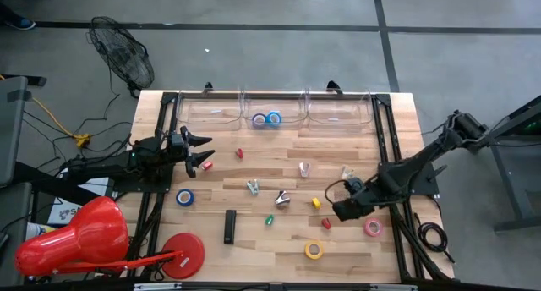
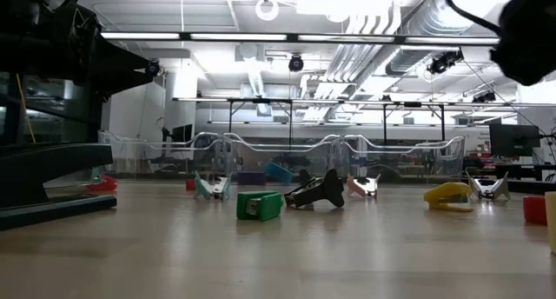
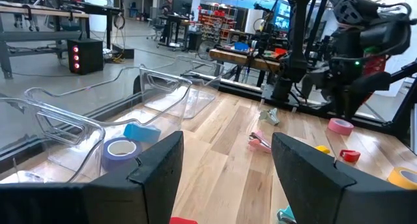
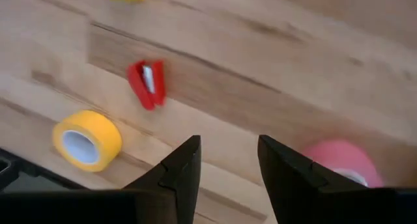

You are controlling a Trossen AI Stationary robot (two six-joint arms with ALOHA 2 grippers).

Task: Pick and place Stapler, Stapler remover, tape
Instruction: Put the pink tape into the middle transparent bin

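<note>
Right gripper [image 1: 338,210] low over the table's right front area, fingers spread with bare wood between them, holding nothing; seen past its fingers [image 4: 186,168], a pink tape roll [image 4: 342,160] just beside 1 finger, a yellow tape roll [image 4: 88,139] farther off and a small red mini stapler [image 4: 147,84] between the 2 rolls. From above, pink roll [image 1: 373,227] just right of that gripper, yellow roll [image 1: 314,250] near the front edge, red mini stapler close by. Left gripper [image 1: 201,152] hovering at the table's left side, fingers spread wide, empty. Blue tape roll [image 1: 184,197] on the wood below it, black stapler [image 1: 230,226] lying lengthwise toward the front. Purple roll [image 1: 259,119] and another blue roll [image 1: 274,118] side by side inside the middle clear bin [image 1: 272,107] at the far edge. More small things scattered mid-table: green [image 1: 269,220] and yellow [image 1: 316,203] mini staplers, pale staple removers.
</note>
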